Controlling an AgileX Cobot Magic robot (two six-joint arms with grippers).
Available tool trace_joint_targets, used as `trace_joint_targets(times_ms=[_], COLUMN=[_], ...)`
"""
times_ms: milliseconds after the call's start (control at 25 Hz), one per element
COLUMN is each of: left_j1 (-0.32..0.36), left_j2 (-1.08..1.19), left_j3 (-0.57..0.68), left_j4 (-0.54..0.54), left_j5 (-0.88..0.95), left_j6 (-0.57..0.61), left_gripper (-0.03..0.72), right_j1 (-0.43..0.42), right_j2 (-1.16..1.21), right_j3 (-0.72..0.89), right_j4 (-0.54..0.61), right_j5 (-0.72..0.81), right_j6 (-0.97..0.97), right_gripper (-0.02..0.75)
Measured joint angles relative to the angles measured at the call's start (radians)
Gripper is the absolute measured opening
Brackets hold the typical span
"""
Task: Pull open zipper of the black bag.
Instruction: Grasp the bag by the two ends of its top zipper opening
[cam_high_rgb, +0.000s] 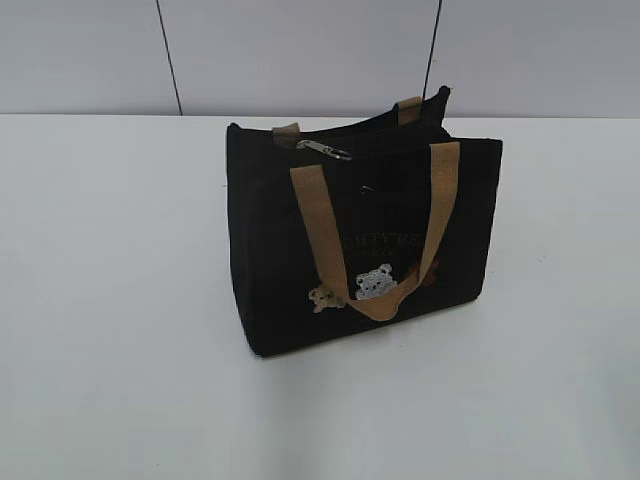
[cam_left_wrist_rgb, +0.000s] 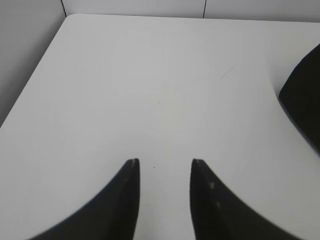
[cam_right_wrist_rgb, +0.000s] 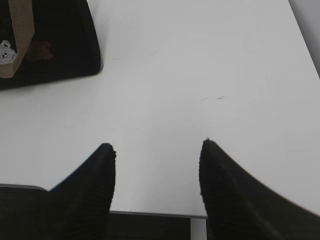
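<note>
Zipper (cam_high_rgb: 322, 149) runs along top of black bag (cam_high_rgb: 360, 250), which stands upright mid-tabletop (cam_high_rgb: 120, 300), near the back wall. Silver pull tab w/ oval loop lies flat on the top edge, toward bag's left end in ext. view. Zipper line itself is black on black, hard to trace.

Handling, est.: bag is soft fabric, prob. light and empty-ish, so it will likely slide or fold if tab is pulled w/o bracing. Tab is small, thin metal, prob. slippery; take it at the loop. Best brace point looks like the top corner or side panel at the far end from the tab.

Count: 1 bag, 1 pull tab visible, 2 tan handles (front one (cam_high_rgb: 375, 235) hangs down the face), 2 bear patches clear, poss. a third darker one at right, can't confirm.

Left gripper (cam_left_wrist_rgb: 163, 162): fingers part-spread, nothing between, over bare tabletop; bag corner at right edge of view. Right gripper (cam_right_wrist_rgb: 157, 147): fingers spread wider, empty, bag at upper left. Neither touches bag.
</note>
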Motion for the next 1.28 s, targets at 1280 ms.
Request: trace_joint_targets(times_ms=[1280], left_j1=[0.0], left_j2=[0.0], left_j3=[0.0], left_j4=[0.0], left_j5=[0.0], left_j6=[0.0], left_gripper=[0.532], right_j1=[0.0], right_j2=[0.0], right_j3=[0.0], right_j4=[0.0], right_j5=[0.0], right_j6=[0.0], right_gripper=[0.411])
